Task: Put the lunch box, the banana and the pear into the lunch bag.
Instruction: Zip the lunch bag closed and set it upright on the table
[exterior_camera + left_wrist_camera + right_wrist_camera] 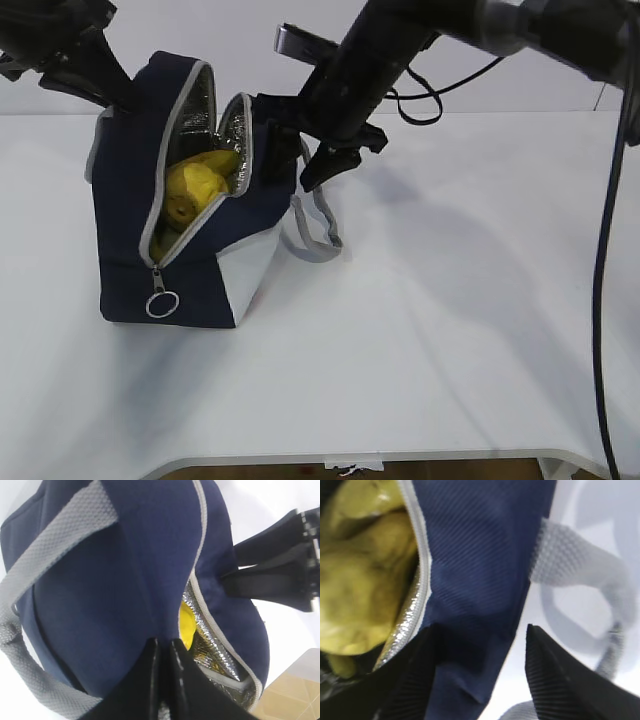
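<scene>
The navy lunch bag [130, 200] stands at the left of the table with its zipper open and its silver lining showing. Inside I see the yellow banana [213, 161] over the rounder pear [188, 192]. The lunch box is hidden. My left gripper [164, 642] is shut on the bag's [100, 580] upper edge, beside the lining and a yellow patch. My right gripper [484, 626] is open and straddles the bag's [480, 555] right wall, one finger over the navy outer face, the other outside and clear of the fabric. From outside, that right gripper [318, 170] sits at the right flap.
A grey handle [315, 235] droops from the bag's right side onto the white table [450, 330]. A ring pull [162, 304] hangs at the zipper's low end. Black cables [603, 280] run down the right. The table's front edge lies near the bottom.
</scene>
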